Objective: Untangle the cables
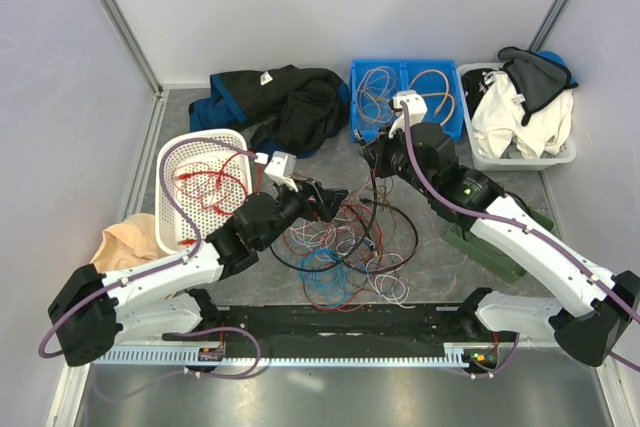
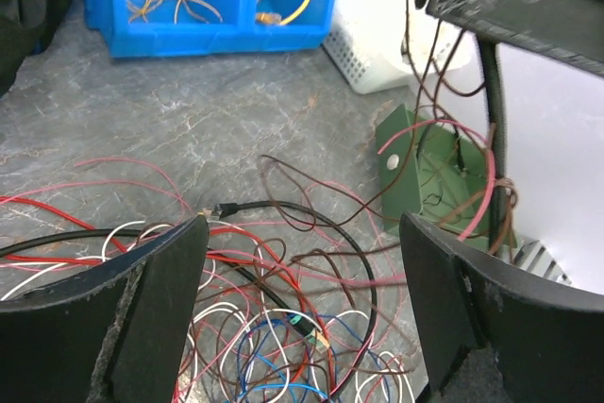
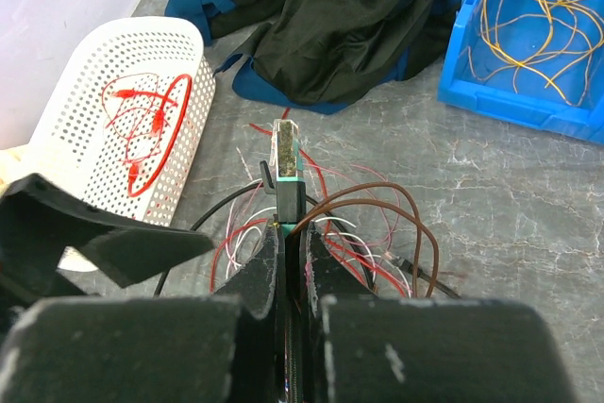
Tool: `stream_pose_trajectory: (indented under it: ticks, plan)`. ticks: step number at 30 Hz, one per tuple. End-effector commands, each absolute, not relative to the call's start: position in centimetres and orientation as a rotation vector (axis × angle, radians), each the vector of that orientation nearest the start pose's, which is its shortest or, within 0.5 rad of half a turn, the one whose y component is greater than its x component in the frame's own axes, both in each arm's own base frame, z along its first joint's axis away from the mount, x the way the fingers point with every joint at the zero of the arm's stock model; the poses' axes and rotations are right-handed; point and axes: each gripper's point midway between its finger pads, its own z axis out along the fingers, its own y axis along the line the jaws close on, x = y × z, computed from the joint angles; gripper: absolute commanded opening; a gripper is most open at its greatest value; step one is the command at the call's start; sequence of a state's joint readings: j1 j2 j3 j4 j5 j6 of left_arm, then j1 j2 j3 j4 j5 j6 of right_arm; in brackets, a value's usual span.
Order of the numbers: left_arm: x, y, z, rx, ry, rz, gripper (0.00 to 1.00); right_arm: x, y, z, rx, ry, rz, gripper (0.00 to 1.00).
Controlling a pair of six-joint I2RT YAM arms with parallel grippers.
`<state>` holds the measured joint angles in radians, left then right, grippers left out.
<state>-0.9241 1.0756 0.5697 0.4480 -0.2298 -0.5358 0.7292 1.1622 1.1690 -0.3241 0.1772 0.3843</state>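
From where I stood, the cables (image 1: 345, 247) lay in a loose heap at the centre of the overhead frame, red, white, blue and brown strands crossing one another on the grey table, just below both grippers. The right gripper (image 3: 290, 233) had its jaws pressed tight together on a black cable with brown wire (image 3: 373, 191) tangled around it, with the small connector (image 3: 286, 162) poking out past the fingertips. From there the wire looped off toward the right of the wrist view and back down into the heap. In the left wrist view, brown and pink strands hung from that arm in the upper right of the frame.

The left gripper (image 2: 304, 233) hung over the pile with its jaws spread wide and nothing between them. Directly below that gap ran a black cable (image 2: 283, 205) and a knot of red and white strands.

The step in hand looked like parting the held strand from the rest. To do it well, I judged, the left jaws ought to take the brown and pink strands hanging from the right gripper and draw them off the black cable, slowly, watching for loops that tightened instead of slipping. A quick pull would likely drag the whole heap along.

Red wires already sat in the white basket (image 1: 205, 135) at the left, and orange ones in the blue bin (image 2: 212, 35) at the top — the brown one plainly had a way to go.
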Motion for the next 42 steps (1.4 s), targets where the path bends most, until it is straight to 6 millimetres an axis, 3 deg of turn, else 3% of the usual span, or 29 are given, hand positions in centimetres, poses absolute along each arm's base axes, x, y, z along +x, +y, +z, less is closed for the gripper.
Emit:
stream_pose_trajectory:
  ticks: [1,5,11,17,22,25,26,28,29,30,33,34,35,36,37,38,39,40,41,42]
  plan:
    - [24.2,-27.8,26.6,0.127,1.530,-0.957,0.90,29.3,24.3,31.5,-0.211,1.874,0.613,0.00]
    - [22.8,-28.0,27.6,0.207,1.445,-1.009,0.92,29.1,24.4,31.5,-0.217,1.875,0.621,0.00]
    - [20.7,-31.5,27.1,0.430,1.443,-1.125,0.92,29.0,24.7,31.7,-0.220,1.874,0.640,0.00]
    - [20.9,-33.4,25.2,0.497,1.494,-1.143,0.92,28.6,24.8,31.8,-0.228,1.871,0.664,0.00]
    - [22.0,-34.5,24.8,0.490,1.510,-1.130,0.89,28.3,24.8,31.8,-0.230,1.872,0.679,0.00]
    - [22.2,-34.7,26.3,0.497,1.469,-1.125,0.62,28.2,24.7,31.7,-0.228,1.872,0.678,0.00]
    - [22.4,-34.6,27.1,0.496,1.447,-1.114,0.41,28.2,24.5,31.6,-0.222,1.872,0.672,0.00]
    - [22.2,-33.9,28.8,0.490,1.407,-1.099,0.26,28.1,24.3,31.3,-0.217,1.879,0.664,0.00]
    - [22.4,-33.6,29.6,0.487,1.396,-1.084,0.06,28.0,24.0,31.4,-0.211,1.874,0.659,0.00]
    - [22.6,-33.2,29.3,0.492,1.426,-1.040,0.02,27.9,23.9,31.3,-0.207,1.875,0.657,0.00]
    - [22.8,-31.3,32.5,0.451,1.409,-0.972,0.02,27.7,23.3,30.8,-0.199,1.886,0.637,0.01]
    - [22.9,-30.7,31.3,0.462,1.487,-0.926,0.02,27.5,23.1,30.1,-0.200,1.901,0.630,0.05]
    - [22.9,-30.1,33.9,0.440,1.464,-0.917,0.02,27.4,23.0,30.0,-0.202,1.901,0.630,0.14]
    - [23.3,-29.4,34.0,0.422,1.499,-0.867,0.02,27.3,22.9,29.7,-0.206,1.908,0.627,0.38]
    - [23.3,-28.9,33.0,0.439,1.571,-0.821,0.02,27.1,22.8,28.9,-0.211,1.927,0.617,0.47]
    - [23.4,-28.5,34.8,0.427,1.564,-0.811,0.02,27.0,22.6,28.6,-0.208,1.934,0.610,0.53]
    - [23.7,-28.2,35.3,0.410,1.571,-0.789,0.02,26.9,22.5,28.5,-0.203,1.936,0.609,0.61]
    - [23.6,-27.8,34.2,0.424,1.634,-0.752,0.02,26.8,22.3,28.3,-0.197,1.937,0.606,0.63]
    - [23.6,-27.6,35.6,0.406,1.623,-0.756,0.02,26.6,22.1,28.8,-0.192,1.918,0.618,0.64]
    - [23.8,-27.4,35.6,0.396,1.636,-0.741,0.02,26.4,22.1,29.3,-0.190,1.898,0.635,0.66]
